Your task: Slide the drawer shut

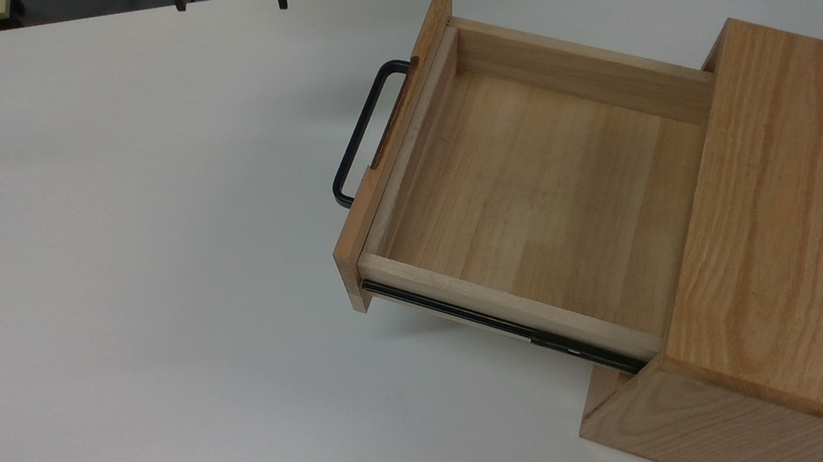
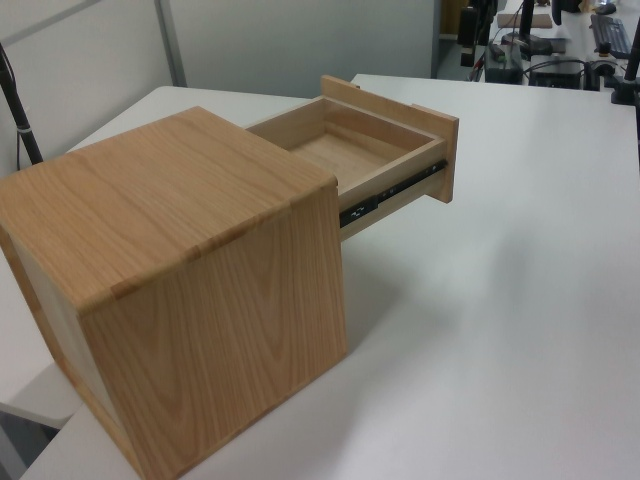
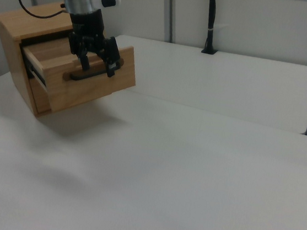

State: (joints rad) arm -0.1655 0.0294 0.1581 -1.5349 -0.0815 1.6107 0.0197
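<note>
One drawer point(image 1: 532, 192) stands pulled far out of one oak cabinet point(image 1: 796, 231) on the white counter point(image 1: 114, 299), empty inside. One claw point(image 3: 97, 64), fingers spread wide, hangs high up, well away from the drawer's front panel and its single black handle point(image 3: 91, 75).

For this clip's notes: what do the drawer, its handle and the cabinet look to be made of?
Drawer: pale wood, probably pine, shown by its plank seams and matte finish. Its thicker front panel looks like oak. Handle: a thin black bar, likely painted metal. Cabinet: oak-like wood with bold grain and a light sheen; solid or veneer cannot be told.
</note>
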